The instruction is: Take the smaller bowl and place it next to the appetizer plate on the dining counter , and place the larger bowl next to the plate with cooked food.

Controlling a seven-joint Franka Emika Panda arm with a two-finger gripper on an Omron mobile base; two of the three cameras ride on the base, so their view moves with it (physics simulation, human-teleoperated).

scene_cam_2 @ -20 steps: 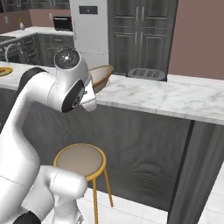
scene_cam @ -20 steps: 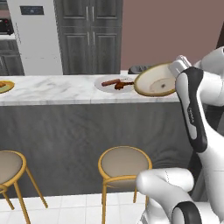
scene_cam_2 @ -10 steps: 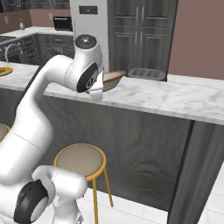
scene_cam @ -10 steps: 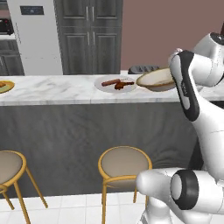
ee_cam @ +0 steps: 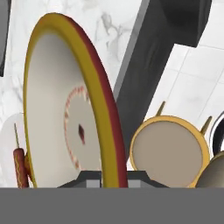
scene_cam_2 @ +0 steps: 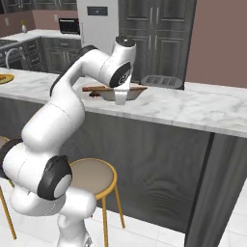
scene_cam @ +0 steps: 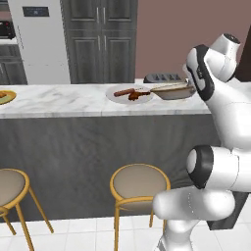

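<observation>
The larger bowl (scene_cam: 170, 91), cream with a golden-brown rim, sits level at the dining counter (scene_cam: 63, 102), just right of the plate with cooked food (scene_cam: 126, 93). Whether the bowl touches the marble I cannot tell. My gripper (scene_cam_2: 120, 98) is shut on its near rim. In the hand view the gripper (ee_cam: 104, 177) pinches the bowl (ee_cam: 52, 113) at the rim, and a sausage on the plate with cooked food (ee_cam: 17, 162) shows beside it. The appetizer plate (scene_cam: 6, 96) lies at the counter's far left end. The smaller bowl is out of view.
A dark rack (scene_cam: 164, 77) stands on the counter behind the bowl. Yellow-legged stools (scene_cam: 139, 184) stand in front of the counter's dark front. Bare marble (scene_cam_2: 193, 108) stretches to the right of the bowl. Cabinets and a fridge (scene_cam: 39, 34) line the back wall.
The wrist has turned and the bowl has gone from tilted, showing its inside, to level at the counter beside the meat plate. The grip has stayed shut.
</observation>
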